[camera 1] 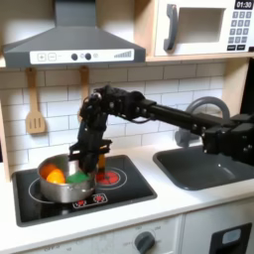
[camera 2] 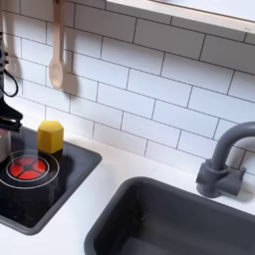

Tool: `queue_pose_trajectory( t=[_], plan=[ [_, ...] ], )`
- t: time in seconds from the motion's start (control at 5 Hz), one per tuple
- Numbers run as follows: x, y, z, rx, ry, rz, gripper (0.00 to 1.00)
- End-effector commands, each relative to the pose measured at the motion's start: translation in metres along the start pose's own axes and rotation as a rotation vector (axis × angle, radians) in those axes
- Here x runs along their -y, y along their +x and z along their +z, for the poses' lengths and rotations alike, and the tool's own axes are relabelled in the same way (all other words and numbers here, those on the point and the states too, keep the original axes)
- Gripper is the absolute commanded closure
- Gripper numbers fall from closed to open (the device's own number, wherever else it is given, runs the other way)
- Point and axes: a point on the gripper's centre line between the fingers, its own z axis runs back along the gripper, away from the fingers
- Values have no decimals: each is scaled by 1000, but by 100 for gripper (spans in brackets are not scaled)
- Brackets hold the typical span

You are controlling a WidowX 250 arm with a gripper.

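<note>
In the first exterior view, my gripper points down into a silver pot on the left burner of the black stove. The pot holds an orange item and a green item, and the fingers are right at the green item. They are nearly closed. In the second exterior view, a black part of the arm shows at the left edge, with a yellow block on the stove's back corner near the red burner.
A dark sink with a grey faucet lies to the right of the stove in both exterior views. A wooden spoon hangs on the tiled wall. A range hood and a microwave hang overhead.
</note>
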Motion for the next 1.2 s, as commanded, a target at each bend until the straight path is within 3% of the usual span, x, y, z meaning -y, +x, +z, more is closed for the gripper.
queue_pose_trajectory(
  t=[0.0,0.2,0.4,0.6,1.0],
  plan=[
    [4,7,13,40,-1,15,0],
    [9,9,26,72,1,5,0],
    [21,12,36,103,-25,-13,0],
    [26,10,31,89,-20,-23,0],
    [42,16,39,126,-45,-37,0]
  ],
)
